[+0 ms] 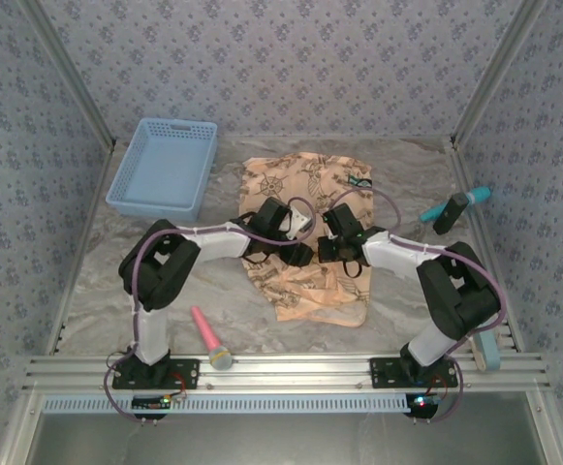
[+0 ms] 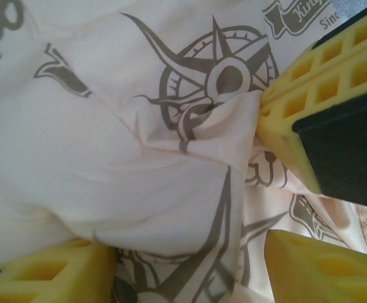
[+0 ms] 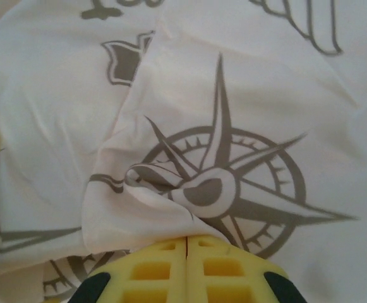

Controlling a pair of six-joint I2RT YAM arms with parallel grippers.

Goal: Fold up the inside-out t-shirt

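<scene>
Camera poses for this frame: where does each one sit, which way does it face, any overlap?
Top external: above and behind the robot, facing down and forward at the table; left arm and right arm reach over the t-shirt.
Left wrist: on the left arm, facing down at cloth; left gripper open.
Right wrist: on the right arm, facing down; right gripper shut, pinching a fold.
Shared: both wrist views see compass-printed cloth.
</scene>
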